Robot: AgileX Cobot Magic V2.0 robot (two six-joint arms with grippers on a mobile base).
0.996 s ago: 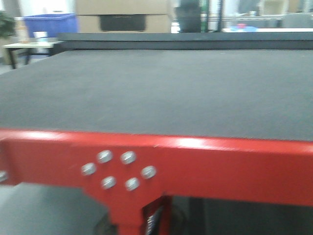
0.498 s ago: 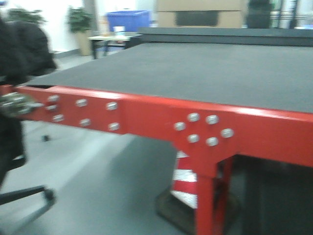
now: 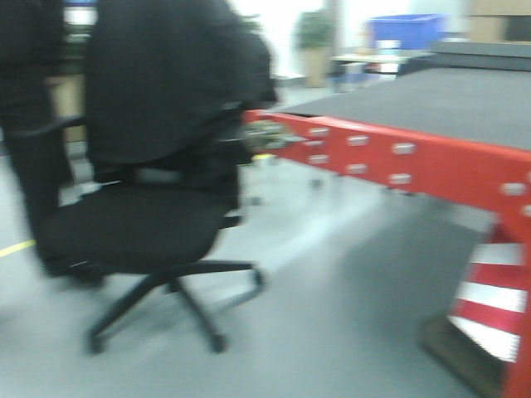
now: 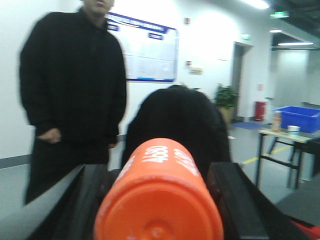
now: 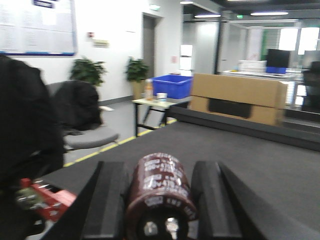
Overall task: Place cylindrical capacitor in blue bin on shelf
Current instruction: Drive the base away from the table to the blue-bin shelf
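In the left wrist view an orange cylindrical capacitor (image 4: 162,170) with white print lies between the black fingers of my left gripper (image 4: 158,210), which is shut on it. In the right wrist view my right gripper (image 5: 159,170) is shut on a dark brown cylindrical capacitor (image 5: 160,192), its two metal terminals facing the camera. Neither gripper shows in the front view. The shelf and its blue bin are out of view.
A red-framed, grey-topped table (image 3: 431,99) fills the right. A black office chair (image 3: 158,215) draped with a dark jacket stands on the left, beside a standing person in black (image 4: 70,90). A blue tub (image 5: 172,85) sits on a far small table. A cardboard box (image 5: 235,97) stands behind the grey top.
The front view has swung left: the red table slid from the centre to the right edge, and the office chair and the person came into view.
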